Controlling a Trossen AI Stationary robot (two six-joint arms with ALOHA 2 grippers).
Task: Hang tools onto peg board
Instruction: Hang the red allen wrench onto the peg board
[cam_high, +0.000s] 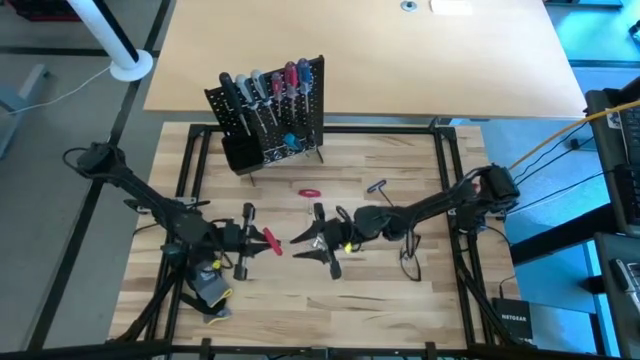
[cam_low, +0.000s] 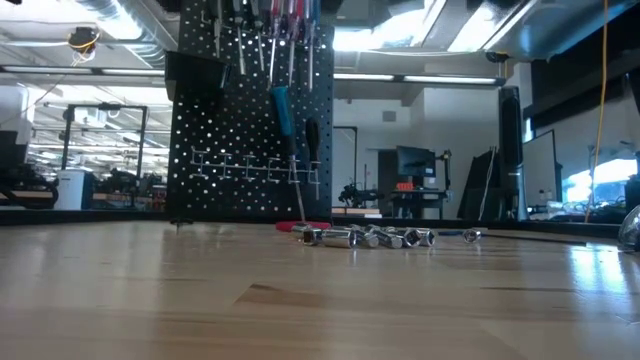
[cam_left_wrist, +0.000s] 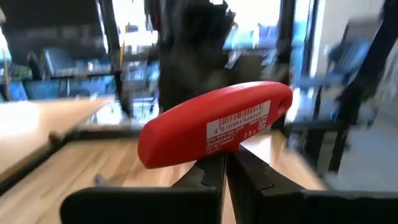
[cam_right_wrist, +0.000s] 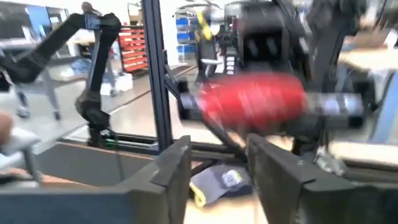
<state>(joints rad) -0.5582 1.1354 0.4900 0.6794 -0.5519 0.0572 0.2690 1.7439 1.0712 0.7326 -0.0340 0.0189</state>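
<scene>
The left pincer (cam_high: 262, 240) was closed on a red-handled tool (cam_left_wrist: 214, 124), held above the tabletop (cam_high: 400, 290) in front of the peg board (cam_high: 270, 110). The right pincer (cam_high: 305, 245) faced it from just beside, its fingers (cam_right_wrist: 174, 168) parted and holding nothing, the red handle showing past them. Several screwdrivers (cam_high: 265, 88) hung on the peg board at the far side. A small red tool (cam_high: 309, 191) and a T-shaped tool (cam_high: 377, 186) lay on the tabletop between the board and the arms. A glove (cam_high: 212, 290) lay near the left arm
</scene>
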